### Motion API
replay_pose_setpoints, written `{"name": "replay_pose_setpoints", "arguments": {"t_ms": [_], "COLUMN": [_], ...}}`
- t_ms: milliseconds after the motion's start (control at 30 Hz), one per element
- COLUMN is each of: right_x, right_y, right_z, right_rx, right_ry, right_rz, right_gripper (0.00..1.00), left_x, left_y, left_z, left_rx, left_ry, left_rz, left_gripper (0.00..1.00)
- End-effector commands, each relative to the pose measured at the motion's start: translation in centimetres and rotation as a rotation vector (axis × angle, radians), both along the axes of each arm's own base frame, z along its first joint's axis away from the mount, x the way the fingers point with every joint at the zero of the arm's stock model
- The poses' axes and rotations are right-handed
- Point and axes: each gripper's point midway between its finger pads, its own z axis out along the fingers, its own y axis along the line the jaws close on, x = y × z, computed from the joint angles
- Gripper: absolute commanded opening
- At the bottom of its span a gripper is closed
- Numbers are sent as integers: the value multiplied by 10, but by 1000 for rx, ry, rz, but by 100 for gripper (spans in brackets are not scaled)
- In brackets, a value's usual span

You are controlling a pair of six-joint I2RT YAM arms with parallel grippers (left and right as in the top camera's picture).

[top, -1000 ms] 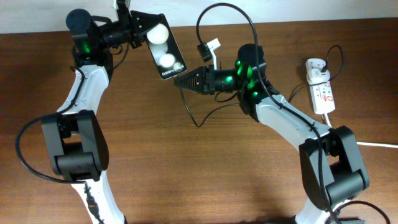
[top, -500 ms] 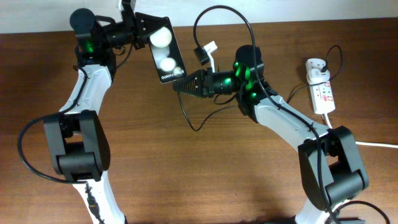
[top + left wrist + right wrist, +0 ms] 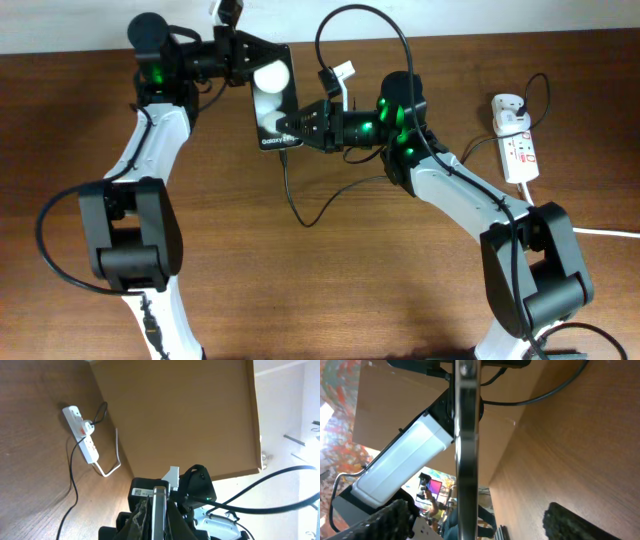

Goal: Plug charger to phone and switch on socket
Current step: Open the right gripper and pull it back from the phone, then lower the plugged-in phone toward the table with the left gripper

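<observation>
My left gripper (image 3: 247,55) is shut on the upper end of the black phone (image 3: 272,100) and holds it up off the table, glossy face to the overhead camera. In the left wrist view the phone (image 3: 159,512) shows edge-on between the fingers of that gripper (image 3: 159,519). My right gripper (image 3: 291,128) is open at the phone's lower end. Its wrist view shows the phone's edge (image 3: 467,450) running between the spread jaws of the gripper (image 3: 482,522). The thin black charger cable (image 3: 287,190) hangs from the phone's lower end; the plug tip is hidden. The white socket (image 3: 516,148) lies far right.
A white adapter (image 3: 508,106) sits in the socket's far end, and a thick white cord (image 3: 600,231) runs off to the right. The socket (image 3: 82,435) also appears in the left wrist view. The charger cable loops across the table under my right arm.
The left arm brought the phone right and down to the right gripper. The right gripper, shut on the plug before, has opened, and the cable now hangs from the phone's end.
</observation>
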Motion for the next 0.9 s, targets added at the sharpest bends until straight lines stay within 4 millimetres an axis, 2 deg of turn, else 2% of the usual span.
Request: {"name": "replay_pose_setpoints", "arguments": {"t_ms": [0,67,100,167,233,300,333,367,500,567,633,767,867], "right_x": [7,22,33,43,52,56,57,56,52,50,52,54,55], "right_y": [-11,-32,-48,-67,-105,-142,-168,-184,-228,-234,-244,-255,-256], "right_z": [14,11,4,-16,-64,-96,-117,-128,-159,-159,-150,-109,-97], "right_rx": [11,2,-18,-70,-208,-318,-404,-457,-700,-739,-794,-881,-889], "right_ry": [-57,-52,-43,15,138,214,267,290,321,314,289,222,224], "right_rz": [-19,-71,-110,-158,-257,-349,-420,-454,-591,-613,-653,-656,-655], "right_gripper": [99,99,99,99,99,99,99,99,99,98,98,98,98], "left_x": [4,5,6,6,8,8,7,7,7,5,11,18,14], "left_y": [28,38,40,40,40,40,40,40,29,12,2,0,4], "left_z": [7,6,6,6,7,7,7,6,0,-17,-52,-114,-158], "left_rx": [8,11,11,10,8,8,8,10,10,14,43,175,355], "left_ry": [-33,-33,-33,-33,-33,-34,-34,-60,-114,-96,11,114,177], "left_rz": [30,41,44,45,55,55,55,55,52,31,68,172,251], "left_gripper": [0,0,0,0,0,0,0,0,0,0,0,0,0]}}
